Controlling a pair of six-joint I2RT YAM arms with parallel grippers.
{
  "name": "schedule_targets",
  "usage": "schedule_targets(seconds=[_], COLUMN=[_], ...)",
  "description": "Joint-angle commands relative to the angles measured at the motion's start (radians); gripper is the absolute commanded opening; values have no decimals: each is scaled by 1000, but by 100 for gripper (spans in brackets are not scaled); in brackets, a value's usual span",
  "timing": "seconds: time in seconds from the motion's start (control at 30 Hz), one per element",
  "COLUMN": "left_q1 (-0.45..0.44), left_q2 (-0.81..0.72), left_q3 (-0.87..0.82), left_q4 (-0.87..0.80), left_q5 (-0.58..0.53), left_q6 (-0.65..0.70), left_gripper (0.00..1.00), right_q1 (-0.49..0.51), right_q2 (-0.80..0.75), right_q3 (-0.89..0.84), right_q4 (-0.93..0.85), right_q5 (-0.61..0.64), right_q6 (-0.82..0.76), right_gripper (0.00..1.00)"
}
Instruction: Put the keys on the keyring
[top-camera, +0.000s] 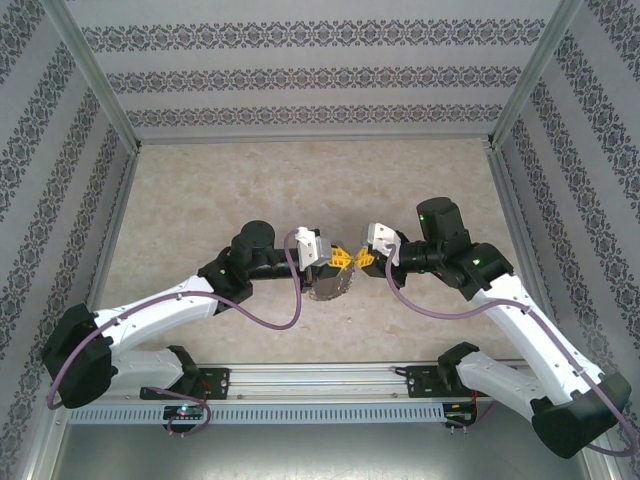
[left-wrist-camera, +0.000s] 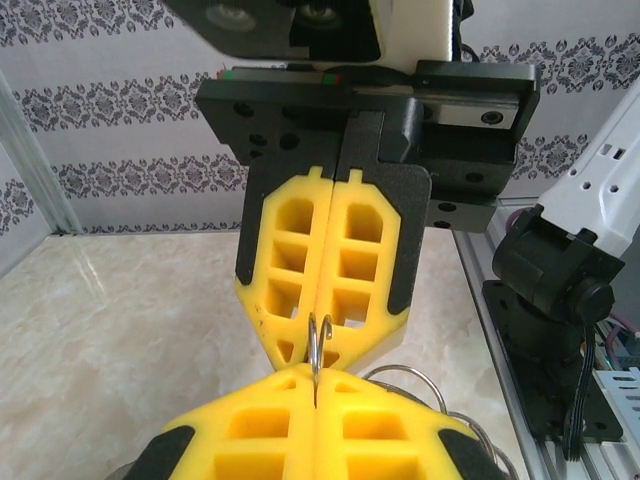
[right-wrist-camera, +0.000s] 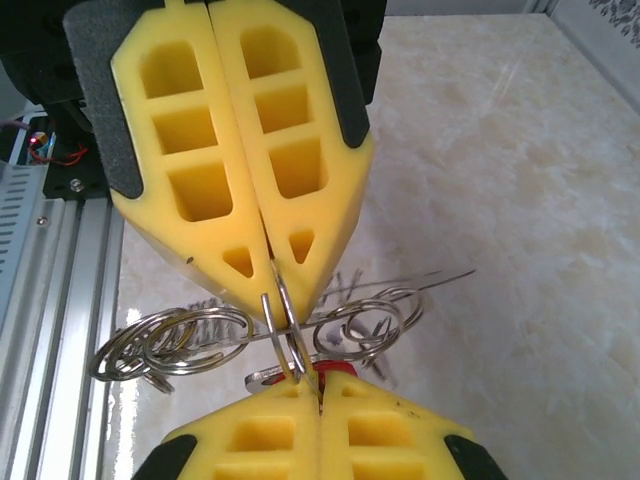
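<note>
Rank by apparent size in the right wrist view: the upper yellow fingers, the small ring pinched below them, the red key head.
1. upper yellow fingers
2. small ring
3. red key head, partly hidden; only its visible part is ranked.

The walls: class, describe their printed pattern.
The walls are white with bands of dark floral ornament; clearest in the top external view.

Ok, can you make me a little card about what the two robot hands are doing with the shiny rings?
left gripper: shut, pinching the keyring
right gripper: shut on the small ring
where they meet: tip to tip, above the middle of the table
red-headed key: only a bit of the red head peeks out at the fingertips
other keys: a silvery bunch under the grippers
</note>
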Motion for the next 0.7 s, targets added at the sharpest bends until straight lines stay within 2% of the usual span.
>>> schedule_targets(seconds=[0.0,0.27,0.4,0.67], left_q1=[-13,-13,-14,-13], left_q2=[10,23,25,16], left_q3=[40,39,37,37], left_q4=[137,175,181,176], left_q5=[59,96,92,79], left_q6=[-8,-22,-29,-42], left_gripper=[0,0,0,0], right_q1=[4,7,4,-17], right_q2=[19,67,53,-62], right_q3=[25,40,41,17], right_q4=[14,-39,-19,-15], right_q5=[-131,-193,-162,-68], right_q6=[27,34,41,-13], right_gripper=[0,3,16,25])
